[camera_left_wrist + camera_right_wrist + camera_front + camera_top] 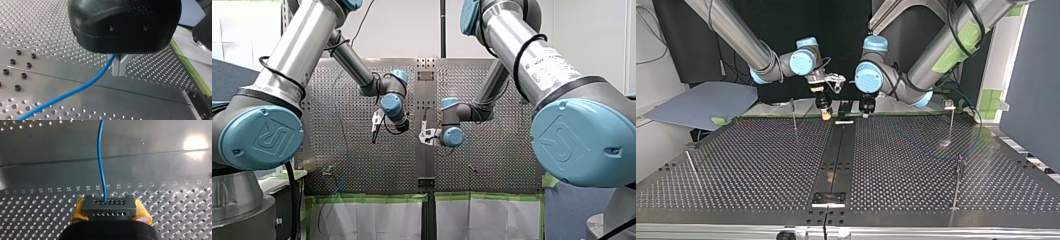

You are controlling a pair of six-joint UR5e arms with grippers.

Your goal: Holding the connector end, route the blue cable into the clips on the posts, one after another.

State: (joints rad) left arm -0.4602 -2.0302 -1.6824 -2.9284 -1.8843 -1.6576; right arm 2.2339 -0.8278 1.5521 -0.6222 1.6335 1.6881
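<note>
My right pincer clamps the connector, the rigid handhold. My left pincer sits narrow round the blue cable, which is probably limp and light.

Thin posts stand on the perforated table.

Front view: a camera behind and above my left arm and my right arm, looking out across the perforated worktop. Top view: high above the worktop's far edge, facing back toward both arms. Both wrist views hang close over the worktop's smooth middle strip, seen in all four.
</note>
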